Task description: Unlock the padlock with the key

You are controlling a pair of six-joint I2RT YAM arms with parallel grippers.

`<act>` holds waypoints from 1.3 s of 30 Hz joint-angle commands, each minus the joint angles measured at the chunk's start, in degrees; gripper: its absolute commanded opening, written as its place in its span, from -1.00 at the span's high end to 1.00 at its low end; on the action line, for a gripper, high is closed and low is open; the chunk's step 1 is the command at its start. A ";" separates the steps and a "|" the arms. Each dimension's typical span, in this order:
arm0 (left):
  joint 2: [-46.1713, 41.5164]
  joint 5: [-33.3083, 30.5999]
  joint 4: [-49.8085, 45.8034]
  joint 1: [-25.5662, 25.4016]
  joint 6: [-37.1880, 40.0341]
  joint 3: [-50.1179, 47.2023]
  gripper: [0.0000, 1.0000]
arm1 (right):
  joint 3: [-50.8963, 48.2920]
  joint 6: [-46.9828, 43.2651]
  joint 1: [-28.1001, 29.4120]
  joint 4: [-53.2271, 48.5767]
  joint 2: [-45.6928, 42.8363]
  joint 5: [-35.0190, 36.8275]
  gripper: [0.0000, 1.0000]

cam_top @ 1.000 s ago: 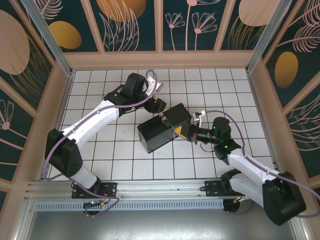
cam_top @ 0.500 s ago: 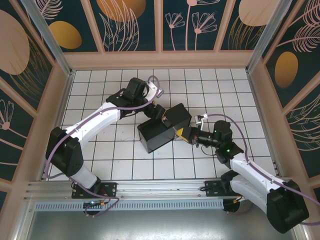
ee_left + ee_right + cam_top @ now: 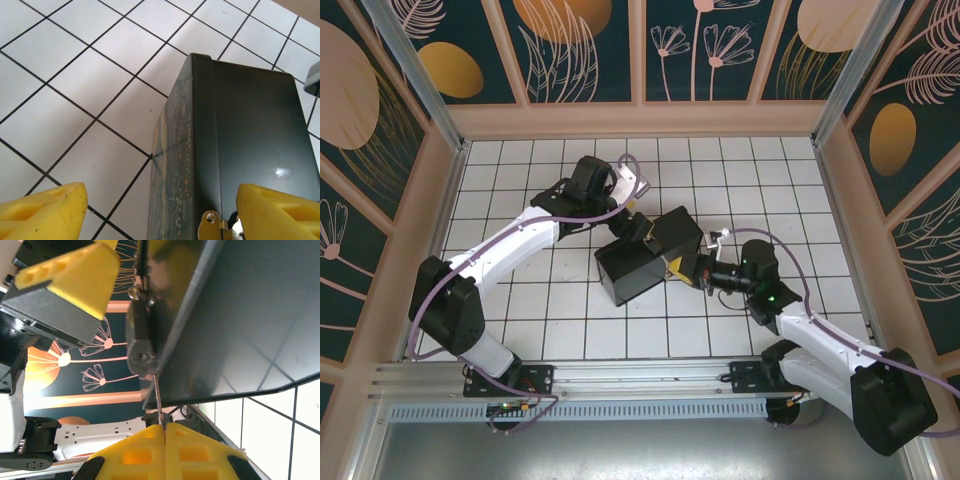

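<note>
The dark padlock (image 3: 139, 340) hangs from a hasp on the edge of a black box (image 3: 635, 268). My right gripper (image 3: 164, 427) is shut on the thin key (image 3: 157, 400), and the key's tip meets the keyhole end of the padlock. In the top view this gripper (image 3: 682, 268) sits at the box's right side. My left gripper (image 3: 160, 215) is open, its yellow fingers (image 3: 42, 212) straddling the box's edge beside a brass hasp (image 3: 212, 225). In the top view the left gripper (image 3: 632, 226) is at the box's far side.
The box (image 3: 250, 140) lies on a white tiled floor (image 3: 540, 300) inside a pen with patterned walls (image 3: 640, 60). One finger of the left gripper (image 3: 70, 270) shows close above the padlock in the right wrist view. An aluminium rail (image 3: 620, 385) runs along the near edge.
My left gripper has come down closer to the box's far edge. My right gripper has barely moved, keeping the key by the box.
</note>
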 commanded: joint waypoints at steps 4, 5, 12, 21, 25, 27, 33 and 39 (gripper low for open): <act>0.90 4.27 -3.96 -0.38 5.28 4.28 -0.60 | 3.29 -2.39 -0.78 -1.01 -0.14 -0.43 1.00; 1.63 4.57 -5.31 -0.44 5.65 5.42 -0.73 | 3.61 -2.97 -0.87 -1.79 -0.12 -0.45 1.00; 3.61 0.39 -7.68 -1.62 6.46 7.91 -0.83 | 4.72 -4.38 -1.09 -4.30 0.14 -1.21 1.00; 5.32 0.04 -10.04 -2.58 8.25 9.74 -0.83 | 4.87 -5.48 -1.40 -5.80 0.48 -1.71 1.00; 6.72 -1.18 -13.10 -4.08 10.02 11.24 -0.82 | 5.05 -5.61 -1.35 -6.30 0.66 -1.57 1.00; 6.72 -1.20 -13.82 -4.42 10.58 11.58 -0.82 | 5.22 -5.67 -1.40 -6.29 0.80 -1.63 1.00; 6.74 -0.57 -15.07 -4.37 11.34 12.23 -0.77 | 5.84 -6.18 -1.41 -6.57 1.48 -1.85 1.00; 6.58 -4.28 -13.33 -4.35 8.46 12.89 -0.82 | 6.20 -6.11 -0.90 -5.67 2.38 -1.73 1.00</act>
